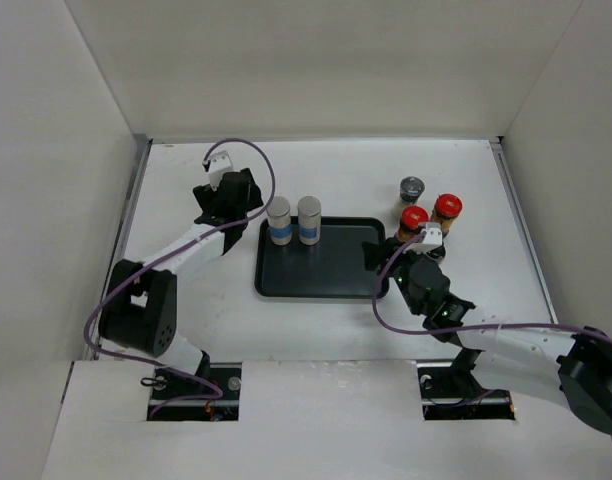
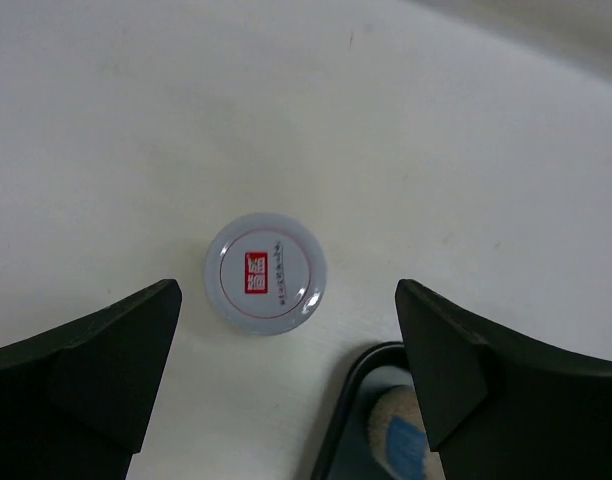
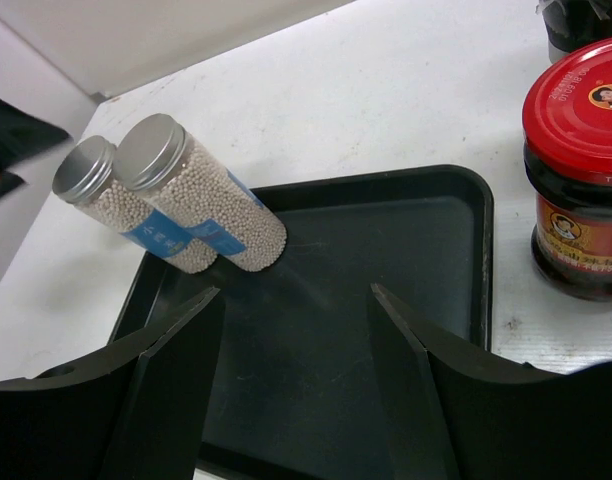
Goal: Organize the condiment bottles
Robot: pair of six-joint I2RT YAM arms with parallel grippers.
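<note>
Two grey-lidded, blue-banded jars (image 1: 279, 220) (image 1: 309, 219) stand at the far left of the black tray (image 1: 326, 272); the right wrist view shows them too (image 3: 104, 195) (image 3: 191, 185). Two red-lidded jars (image 1: 414, 222) (image 1: 447, 210) and a dark-lidded jar (image 1: 412, 188) stand on the table right of the tray. The white-topped, red-labelled jar (image 2: 265, 272) stands upright left of the tray, hidden in the top view. My left gripper (image 1: 229, 200) hovers open right above it (image 2: 286, 290). My right gripper (image 1: 378, 256) is open and empty over the tray's right part (image 3: 294, 293).
White walls enclose the table on the left, back and right. The tray's rim (image 2: 341, 400) lies just beside the white-topped jar. The nearest red-lidded jar (image 3: 581, 170) stands close to the tray's right rim (image 3: 483, 260).
</note>
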